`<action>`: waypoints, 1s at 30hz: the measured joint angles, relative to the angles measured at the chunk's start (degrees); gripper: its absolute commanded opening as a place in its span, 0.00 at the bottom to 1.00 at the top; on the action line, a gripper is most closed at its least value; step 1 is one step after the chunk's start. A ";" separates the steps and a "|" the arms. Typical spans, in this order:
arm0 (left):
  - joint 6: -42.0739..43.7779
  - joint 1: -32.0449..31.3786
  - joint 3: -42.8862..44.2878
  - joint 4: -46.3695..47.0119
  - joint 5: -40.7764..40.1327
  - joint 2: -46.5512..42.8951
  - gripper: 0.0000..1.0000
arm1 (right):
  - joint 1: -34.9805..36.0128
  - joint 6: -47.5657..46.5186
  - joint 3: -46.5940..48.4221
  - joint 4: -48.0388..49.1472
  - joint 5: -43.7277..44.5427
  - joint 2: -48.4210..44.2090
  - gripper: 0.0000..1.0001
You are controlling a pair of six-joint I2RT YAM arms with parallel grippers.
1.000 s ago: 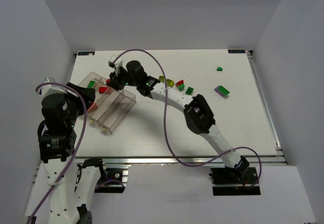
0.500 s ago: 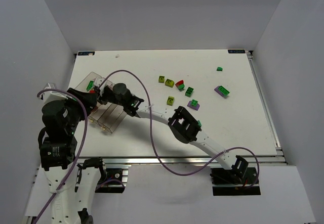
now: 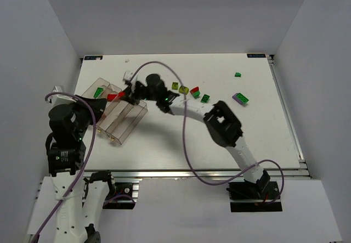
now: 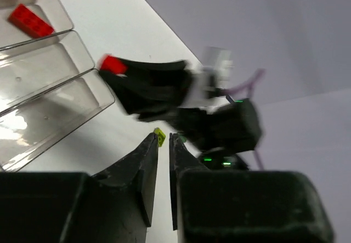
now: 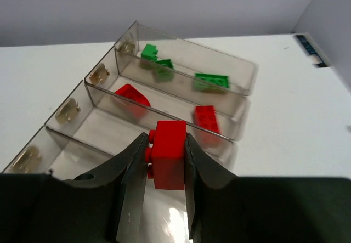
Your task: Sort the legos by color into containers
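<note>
My right gripper (image 5: 167, 144) is shut on a red lego (image 5: 169, 154), held just above the clear divided tray (image 5: 71, 123). In the top view that gripper (image 3: 122, 95) hangs over the tray (image 3: 129, 125) at the table's left. The far compartment holds green legos (image 5: 211, 81). The one beside it holds two red ones (image 5: 131, 96). My left gripper (image 4: 163, 144) is slightly open and empty, low beside the tray, pointing at the right gripper. Loose yellow-green (image 3: 175, 86), green (image 3: 205, 98) and purple (image 3: 240, 97) legos lie on the table.
The right arm (image 3: 222, 125) stretches diagonally from its base across the middle of the table, its purple cable (image 3: 184, 139) looping over it. A small green brick (image 3: 238, 74) lies far right near the back. White walls close in the table.
The left jaws have almost closed. The right gripper dipped toward the near side of the tray half a second ago and is now back over its far part, with the red lego.
</note>
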 measured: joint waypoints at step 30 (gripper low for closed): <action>-29.42 -18.45 -25.07 56.08 23.02 13.42 0.77 | -13.57 -7.91 -43.30 -6.16 -28.04 -46.90 0.00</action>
